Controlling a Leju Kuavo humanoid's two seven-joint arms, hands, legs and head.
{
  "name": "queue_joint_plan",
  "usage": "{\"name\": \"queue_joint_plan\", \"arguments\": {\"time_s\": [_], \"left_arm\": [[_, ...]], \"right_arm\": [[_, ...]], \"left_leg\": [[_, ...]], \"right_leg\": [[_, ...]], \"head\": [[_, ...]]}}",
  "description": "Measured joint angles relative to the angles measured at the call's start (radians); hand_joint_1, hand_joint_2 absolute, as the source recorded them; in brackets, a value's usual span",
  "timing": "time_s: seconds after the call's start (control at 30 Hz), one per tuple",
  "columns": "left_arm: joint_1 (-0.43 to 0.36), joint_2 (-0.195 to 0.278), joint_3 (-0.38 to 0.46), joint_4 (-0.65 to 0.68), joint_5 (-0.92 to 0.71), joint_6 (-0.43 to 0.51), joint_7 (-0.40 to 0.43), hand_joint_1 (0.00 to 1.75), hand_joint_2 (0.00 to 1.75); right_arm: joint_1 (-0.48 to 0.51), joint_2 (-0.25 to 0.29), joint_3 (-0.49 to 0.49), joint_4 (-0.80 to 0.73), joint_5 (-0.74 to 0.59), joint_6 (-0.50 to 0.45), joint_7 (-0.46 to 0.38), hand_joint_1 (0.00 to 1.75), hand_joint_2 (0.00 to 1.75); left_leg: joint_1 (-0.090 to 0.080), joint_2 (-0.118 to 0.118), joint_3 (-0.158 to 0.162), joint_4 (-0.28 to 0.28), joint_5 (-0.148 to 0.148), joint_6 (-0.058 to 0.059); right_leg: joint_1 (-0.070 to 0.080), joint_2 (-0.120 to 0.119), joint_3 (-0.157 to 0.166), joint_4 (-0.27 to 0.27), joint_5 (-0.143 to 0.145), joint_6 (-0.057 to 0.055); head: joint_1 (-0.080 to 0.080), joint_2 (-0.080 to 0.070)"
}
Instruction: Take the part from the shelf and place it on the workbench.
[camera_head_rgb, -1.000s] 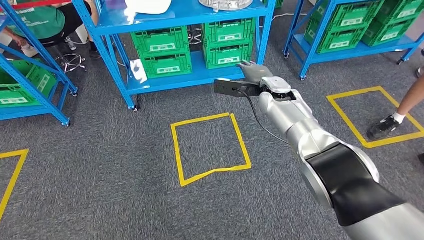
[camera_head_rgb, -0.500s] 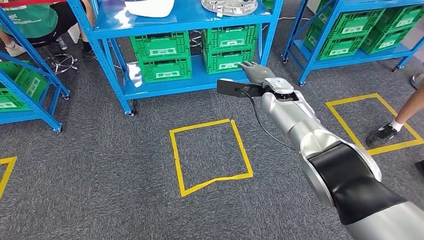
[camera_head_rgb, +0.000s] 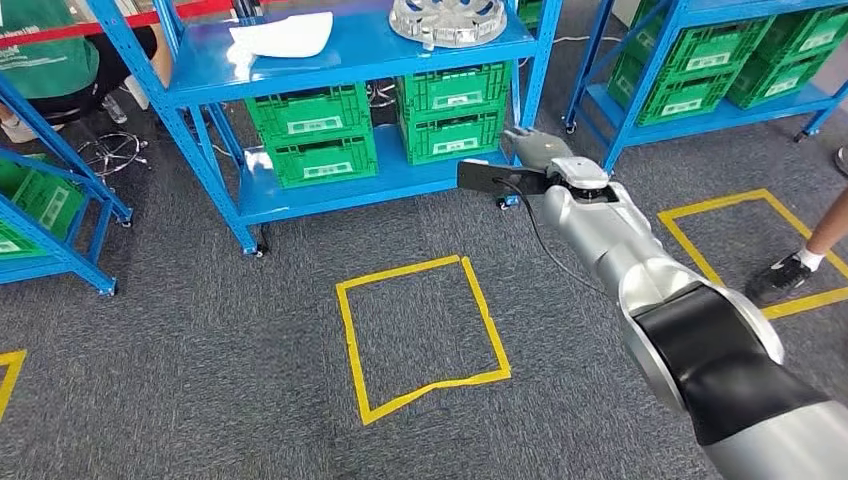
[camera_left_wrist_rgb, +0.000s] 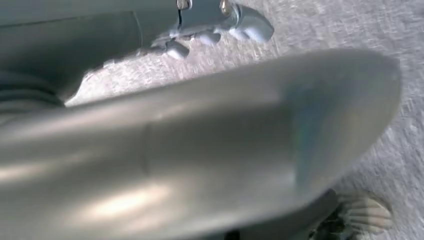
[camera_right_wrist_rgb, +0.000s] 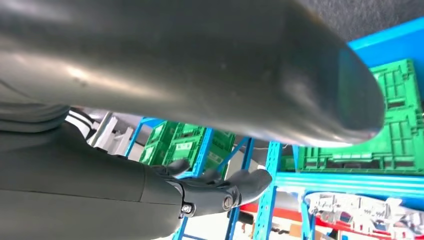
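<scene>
Here, a blue shelf (camera_head_rgb: 350, 50) is seen at the far side of a grey carpeted floor (camera_head_rgb: 200, 340), with a round silver metal part (camera_head_rgb: 447, 20) lying on its upper level at the right end and a white sheet-like piece (camera_head_rgb: 285, 35) left of it. Four green crates (camera_head_rgb: 380, 120) are stacked in two pairs on the lower level; what they hold cannot be made out. White labels are fixed to the crate fronts, but their writing is too small to be read. More green crates are kept on a second blue shelf (camera_head_rgb: 700, 60) at the far right. The right hand (camera_head_rgb: 535, 147) is held out over the near right corner of the lower level, fingers spread and nothing held; in the right wrist view the same hand (camera_right_wrist_rgb: 220, 187) is shown with fingers apart. The state of the left hand cannot be told from the blurred left wrist view. A yellow tape square (camera_head_rgb: 420, 320) is marked on the floor in the middle. A person's foot in a dark shoe (camera_head_rgb: 785, 275) is seen at the right edge, and a seated person in green (camera_head_rgb: 45, 55) at the far left.
</scene>
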Motion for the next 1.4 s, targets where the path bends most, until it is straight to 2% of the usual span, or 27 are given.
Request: {"name": "queue_joint_plan", "arguments": {"time_s": [0.07,0.1,0.13,0.2,0.23,0.27,0.3,0.37,0.43,0.5,0.63,0.77,0.9,1.13,1.4], "left_arm": [[0.001,-0.001,0.0,0.0,-0.002,-0.005,-0.014,0.0,0.0],[0.003,0.0,0.0,0.0,-0.004,-0.007,-0.018,0.0,0.0],[0.004,0.0,0.0,0.0,-0.005,-0.009,-0.022,0.0,0.0],[0.006,0.002,0.0,0.0,-0.01,-0.013,-0.029,0.0,0.0],[0.006,0.003,-0.001,0.0,-0.013,-0.014,-0.032,0.0,0.0],[0.006,0.003,-0.002,0.0,-0.017,-0.014,-0.034,0.0,0.0],[0.006,0.003,-0.003,0.0,-0.019,-0.014,-0.035,0.0,0.0],[0.007,0.002,-0.007,0.0,-0.022,-0.014,-0.036,0.0,0.0],[0.009,0.001,-0.009,0.001,-0.025,-0.014,-0.035,0.0,0.0],[0.008,0.002,-0.012,0.0,-0.031,-0.014,-0.036,0.0,0.0],[0.01,0.002,-0.018,0.0,-0.039,-0.014,-0.039,0.0,0.0],[0.017,0.004,-0.018,0.0,-0.03,-0.015,-0.045,0.0,0.0],[0.027,0.008,-0.016,0.001,-0.005,-0.014,-0.048,0.0,0.0],[0.032,0.007,-0.009,0.001,0.008,0.008,-0.084,0.0,0.0],[0.023,-0.004,-0.009,0.0,-0.037,0.054,-0.09,0.0,0.0]], "right_arm": [[0.006,-0.001,0.004,0.0,-0.005,0.0,-0.001,0.0,0.0],[0.011,-0.002,0.006,0.0,-0.007,0.0,-0.001,0.0,0.0],[0.015,-0.003,0.007,0.0,-0.009,-0.001,-0.001,0.0,0.0],[0.022,-0.007,0.008,0.0,-0.017,-0.009,0.0,0.0,0.0],[0.027,-0.01,0.008,-0.001,-0.023,-0.016,-0.001,0.0,0.0],[0.034,-0.017,0.008,-0.002,-0.029,-0.024,-0.001,0.0,0.0],[0.043,-0.024,0.009,-0.004,-0.033,-0.032,-0.002,0.0,0.0],[0.061,-0.039,0.009,-0.008,-0.041,-0.04,-0.004,0.0,0.0],[0.077,-0.053,0.01,-0.012,-0.051,-0.049,-0.008,0.0,0.0],[0.098,-0.069,0.01,-0.019,-0.065,-0.067,-0.012,0.0,0.0],[0.161,-0.096,0.01,-0.039,-0.086,-0.114,-0.004,0.0,0.0],[0.196,-0.102,0.012,-0.063,-0.082,-0.111,0.003,0.0,0.0],[0.174,-0.082,0.025,-0.074,-0.065,-0.075,0.012,0.0,0.0],[0.108,-0.032,0.063,-0.073,-0.044,-0.05,0.017,0.0,0.0],[0.044,-0.006,0.096,-0.072,-0.039,-0.029,0.016,0.0,0.0]], "left_leg": [[0.002,0.0,-0.081,0.095,-0.043,-0.005],[0.002,0.0,-0.104,0.105,-0.045,-0.006],[0.001,0.0,-0.112,0.08,-0.019,-0.004],[0.001,0.0,-0.091,-0.039,0.082,0.003],[-0.002,0.0,-0.077,-0.098,0.117,0.008],[-0.004,-0.001,-0.065,-0.137,0.137,0.013],[-0.006,-0.001,-0.06,-0.155,0.143,0.019],[-0.008,-0.003,-0.054,-0.16,0.15,0.022],[-0.008,-0.006,-0.054,-0.162,0.155,0.021],[-0.008,-0.008,-0.053,-0.162,0.151,0.026],[-0.009,-0.008,-0.049,-0.162,0.146,0.034],[-0.01,-0.007,-0.049,-0.161,0.145,0.037],[-0.011,-0.006,-0.049,-0.162,0.145,0.038],[-0.009,-0.007,-0.048,-0.163,0.147,0.037],[-0.009,-0.007,-0.047,-0.163,0.148,0.036]], "right_leg": [[0.001,0.003,0.014,0.0,-0.014,-0.001],[0.001,0.004,0.023,0.0,-0.022,0.0],[0.001,0.005,0.032,0.001,-0.029,0.001],[0.001,0.006,0.049,0.001,-0.042,0.005],[0.002,0.007,0.055,0.0,-0.046,0.009],[0.003,0.007,0.057,0.0,-0.05,0.013],[0.003,0.007,0.057,-0.001,-0.053,0.019],[0.005,0.006,0.058,-0.001,-0.055,0.022],[0.005,0.005,0.06,-0.005,-0.055,0.018],[0.005,0.004,0.066,-0.012,-0.055,0.019],[0.005,0.003,0.075,-0.021,-0.057,0.028],[0.003,0.004,0.076,-0.023,-0.055,0.037],[0.003,0.005,0.075,-0.023,-0.055,0.042],[0.005,0.004,0.076,-0.021,-0.055,0.041],[0.005,0.005,0.076,-0.021,-0.055,0.041]], "head": [[0.0,0.0],[0.0,0.0],[-0.001,0.0],[-0.001,0.0],[-0.001,0.0],[-0.001,0.0],[-0.001,0.0],[0.0,0.0],[0.0,0.0],[0.001,0.0],[0.001,0.0],[0.001,0.0],[0.0,0.0],[0.0,0.0],[0.0,0.0]]}}
